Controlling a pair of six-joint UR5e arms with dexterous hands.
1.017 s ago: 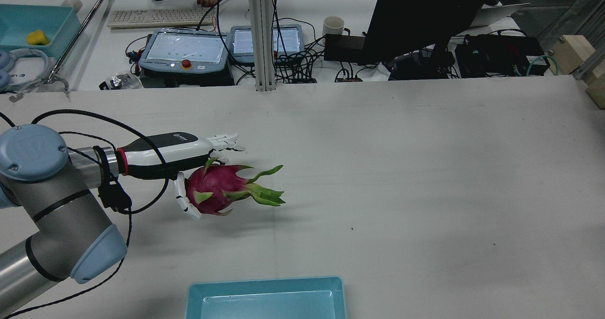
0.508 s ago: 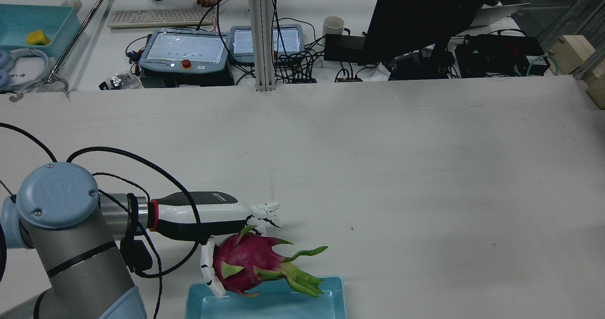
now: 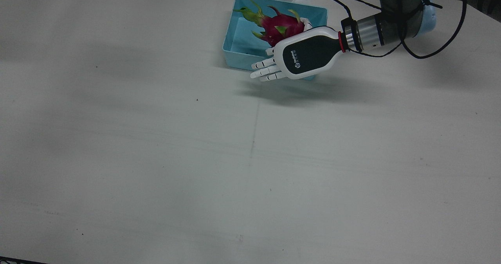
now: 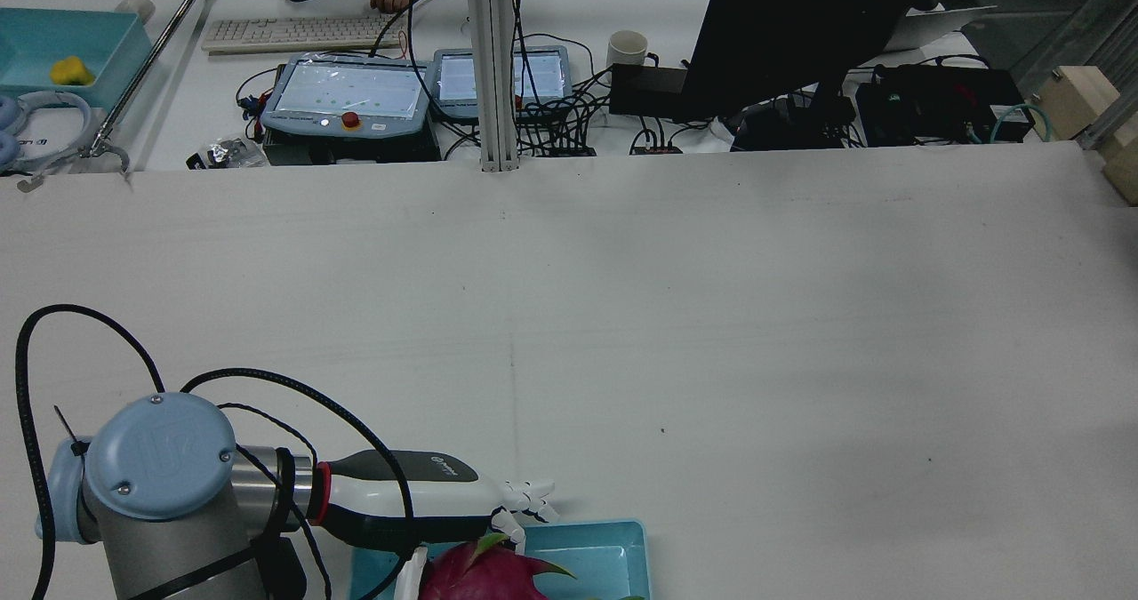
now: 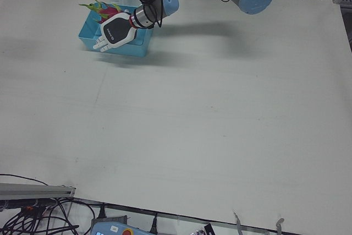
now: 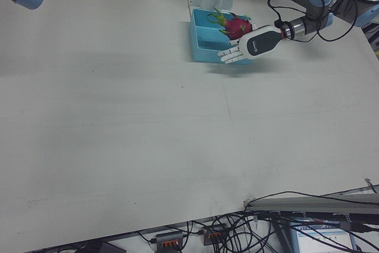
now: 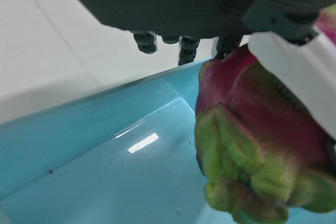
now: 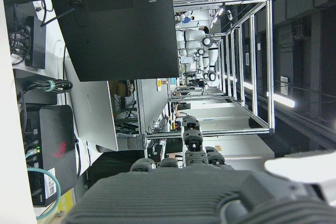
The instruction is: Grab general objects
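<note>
Left hand [image 3: 303,56] is clamped on the dragon fruit [image 3: 282,27], with the thumb on one side of the round body and the other fingers [image 3: 266,70] stretched past it on the near side. It holds the fruit over the blue tray [image 3: 235,37], at the far edge of the table [image 3: 250,158], close to the arm pedestals. In the left hand view the fruit [image 7: 252,145] hangs a little above the tray floor [image 7: 105,182], not touching it, as far as I can judge.

I judge the fruit rather heavy and firm, with smooth, somewhat slippery skin. The green scales [image 3: 250,13] are soft and would bend or tear, so they are no good place to hold. The best hold is around the thick red middle, where the hand is now.

Its long axis lies about level. In the front view the leafy green end points to the left and far side, and the round end sits against the palm.

The right hand is seen only partly in its own camera [image 8: 184,166]; it is open.
</note>
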